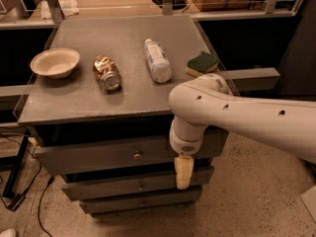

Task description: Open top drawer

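A grey desk (123,38) is seen from above, the top drawer (89,155) set under its front edge. The gripper (183,172) is held below the front right corner; whether open or closed cannot be told.

You have the gripper (183,173) hanging before the cabinet's right side, at the lower edge of the top drawer (94,155), well right of its knob (138,155); it may be touching the front below. On the tabletop (84,100) lie a bowl (55,62), can (106,72), bottle (157,60) and sponge (203,63).
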You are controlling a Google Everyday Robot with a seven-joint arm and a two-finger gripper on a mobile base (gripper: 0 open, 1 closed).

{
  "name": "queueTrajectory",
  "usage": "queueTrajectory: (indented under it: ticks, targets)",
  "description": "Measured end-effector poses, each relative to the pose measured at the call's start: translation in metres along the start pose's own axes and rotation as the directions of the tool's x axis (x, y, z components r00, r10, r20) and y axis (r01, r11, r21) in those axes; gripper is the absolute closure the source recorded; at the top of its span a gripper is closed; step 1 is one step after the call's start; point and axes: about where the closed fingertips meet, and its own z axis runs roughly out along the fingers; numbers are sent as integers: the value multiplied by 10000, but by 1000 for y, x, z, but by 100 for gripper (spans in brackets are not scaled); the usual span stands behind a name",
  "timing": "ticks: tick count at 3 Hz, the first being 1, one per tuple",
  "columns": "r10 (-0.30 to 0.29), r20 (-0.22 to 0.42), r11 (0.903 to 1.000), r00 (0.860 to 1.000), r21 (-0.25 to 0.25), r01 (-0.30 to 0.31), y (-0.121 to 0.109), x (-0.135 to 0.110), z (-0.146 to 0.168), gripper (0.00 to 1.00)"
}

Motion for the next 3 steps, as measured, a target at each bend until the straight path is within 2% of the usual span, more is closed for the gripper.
queueTrajectory:
  ticks: [1, 2, 3]
  targets:
    - [-30, 10, 9992, 10000, -410, 31, 21, 4, 10, 0]
    - [-31, 9, 9991, 10000, -420, 31, 22, 4, 9, 0]
    - [84, -53, 9975, 10000, -700, -88, 43, 13, 7, 0]
